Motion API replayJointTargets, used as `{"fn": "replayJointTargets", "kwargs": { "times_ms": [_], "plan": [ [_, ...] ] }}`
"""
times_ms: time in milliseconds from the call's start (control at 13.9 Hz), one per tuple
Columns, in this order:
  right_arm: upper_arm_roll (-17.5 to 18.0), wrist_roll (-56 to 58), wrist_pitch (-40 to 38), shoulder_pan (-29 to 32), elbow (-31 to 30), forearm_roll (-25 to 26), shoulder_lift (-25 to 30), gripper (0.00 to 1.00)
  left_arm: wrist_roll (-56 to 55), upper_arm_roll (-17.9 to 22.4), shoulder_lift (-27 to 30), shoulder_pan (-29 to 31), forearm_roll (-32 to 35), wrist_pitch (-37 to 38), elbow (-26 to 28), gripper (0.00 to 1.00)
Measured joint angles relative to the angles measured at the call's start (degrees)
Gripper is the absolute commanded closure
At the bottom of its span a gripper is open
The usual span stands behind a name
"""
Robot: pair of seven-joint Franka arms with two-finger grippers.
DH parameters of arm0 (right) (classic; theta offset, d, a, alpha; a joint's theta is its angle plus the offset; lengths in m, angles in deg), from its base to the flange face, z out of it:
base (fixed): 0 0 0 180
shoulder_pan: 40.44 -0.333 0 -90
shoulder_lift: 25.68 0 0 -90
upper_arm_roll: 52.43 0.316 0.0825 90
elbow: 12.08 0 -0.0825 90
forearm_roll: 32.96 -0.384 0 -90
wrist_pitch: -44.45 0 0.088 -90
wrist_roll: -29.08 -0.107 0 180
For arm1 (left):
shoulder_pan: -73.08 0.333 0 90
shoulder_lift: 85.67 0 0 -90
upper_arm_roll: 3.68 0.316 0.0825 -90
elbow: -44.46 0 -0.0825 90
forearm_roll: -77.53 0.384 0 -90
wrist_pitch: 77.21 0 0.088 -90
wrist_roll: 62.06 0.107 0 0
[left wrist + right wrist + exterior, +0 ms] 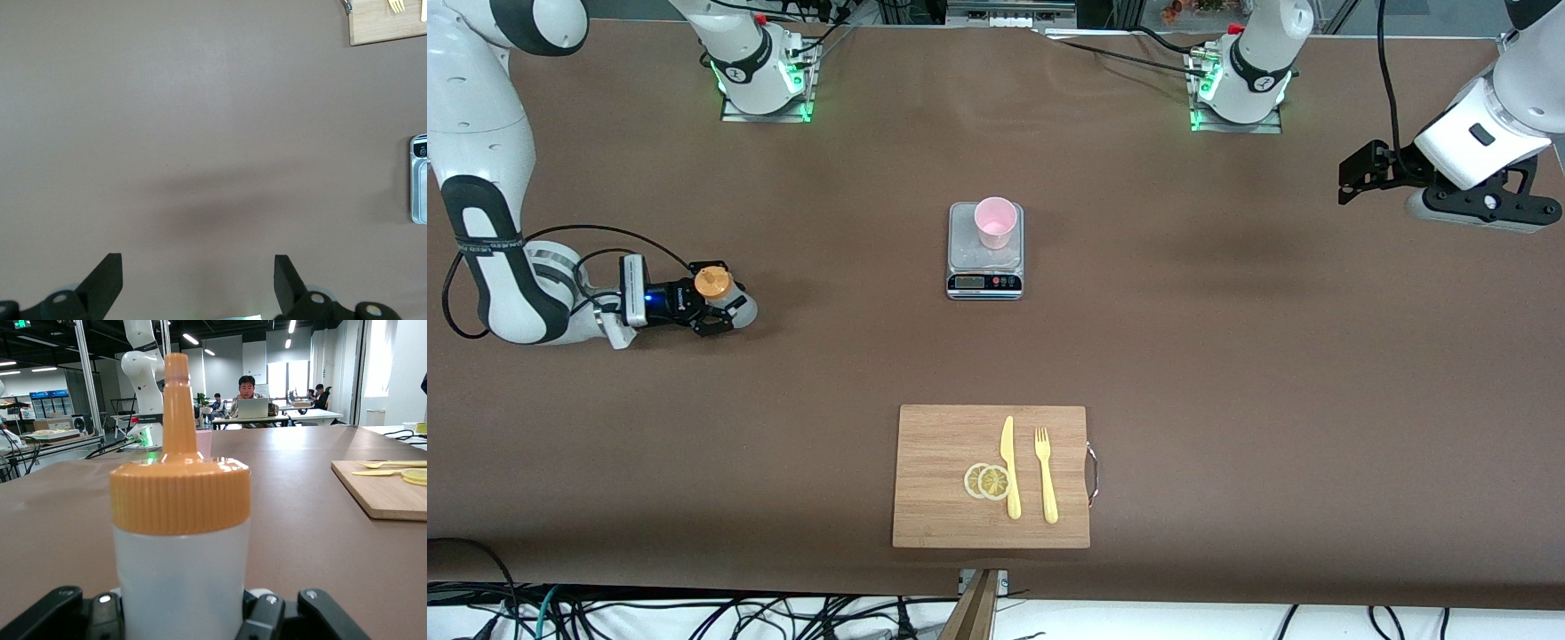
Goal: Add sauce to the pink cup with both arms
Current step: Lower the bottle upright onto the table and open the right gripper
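Bright even overhead lighting, soft faint shadows on the brown table [1227,356], green glow at both arm bases, ceiling lamps and window glare in the right wrist view, sauce bottle [179,520] slightly soft, background sharp.

No legible text found: the scale [984,252] shows a display and buttons too small to read, the band on the right arm [489,244] carries lettering that cannot be made out, and the sauce [180,540] bears no label.
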Motion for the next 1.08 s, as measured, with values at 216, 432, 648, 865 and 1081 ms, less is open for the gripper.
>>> {"fn": "replayJointTargets", "kwargs": {
  "times_ms": [216,432,648,865,1081],
  "plan": [
    [0.0,0.0,-0.1,0.1,0.0,0.0,0.0,0.0,0.0,-0.1,0.0,0.0,0.0,0.0,0.0,0.0],
    [0.0,0.0,-0.1,0.5,0.1,-0.1,0.0,0.0,0.0,-0.2,0.0,-0.1,0.0,0.0,-0.3,0.0],
    [0.0,-0.1,0.0,1.2,0.4,-0.1,0.0,0.0,0.0,-0.2,-0.3,-0.1,0.0,0.1,-1.1,0.0],
    [-0.3,-0.1,0.0,2.9,1.2,-0.1,0.0,0.0,0.0,-0.1,-0.8,0.0,0.0,1.1,-1.4,0.0],
    [-3.7,-0.1,0.1,3.7,2.4,0.7,0.0,0.0,0.0,-0.1,-1.4,0.0,0.0,1.7,-1.8,0.0]
  ]
}}
